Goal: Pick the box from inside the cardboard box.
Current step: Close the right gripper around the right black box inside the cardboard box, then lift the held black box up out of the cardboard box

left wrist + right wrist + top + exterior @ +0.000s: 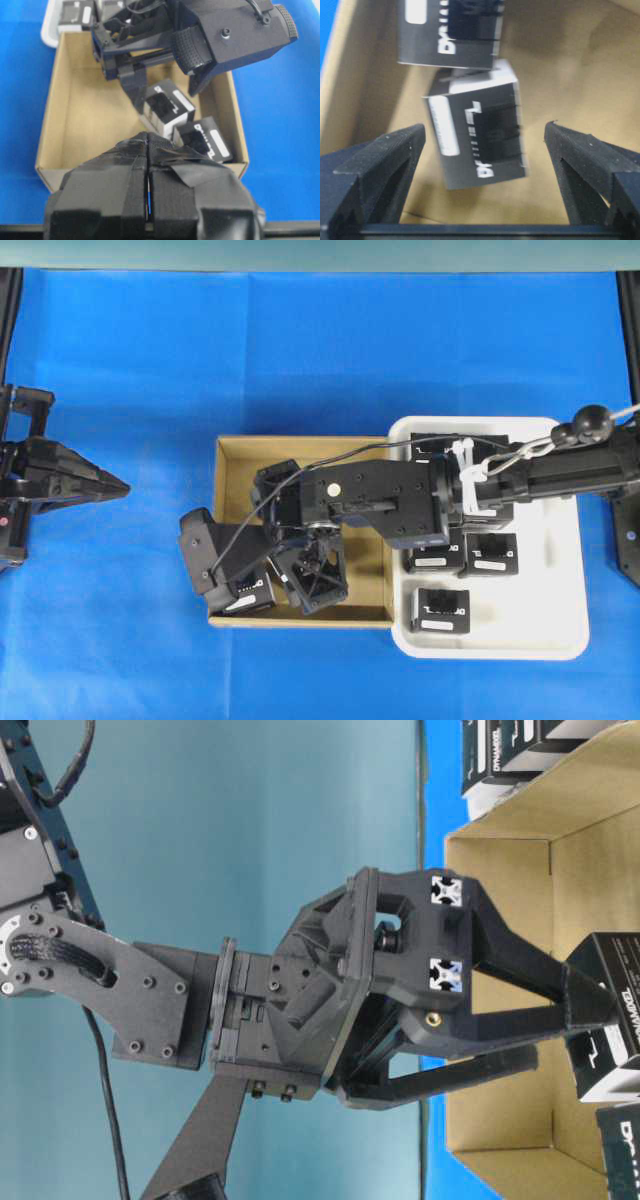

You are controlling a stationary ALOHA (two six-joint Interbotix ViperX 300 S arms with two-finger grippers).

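We see the right pincer [482, 165] spread wide and grasping nothing, its two fingers [385, 165] standing on either side of a black box [477, 135] without touching it. That box lies on the floor of the cardboard box [240, 452], in the lower half as the overhead view has it, tilted askew to the walls. In the right wrist view its long axis runs roughly up and down the frame, leaning a little. Its dark face carries blurred white lettering that we cannot read there, a white label strip runs along its left edge, and a side face is white. A second black box [450, 35] lies just beyond it, near the carton wall, with white letters beginning "DY". The table-level view shows "DYNAMIXEL" on such boxes. Beside the carton a white tray [570, 645] holds more black boxes [441, 610]. Both rest on the blue tabletop [300, 350]. The left pincer [110, 485] is clenched shut, well away to the left.
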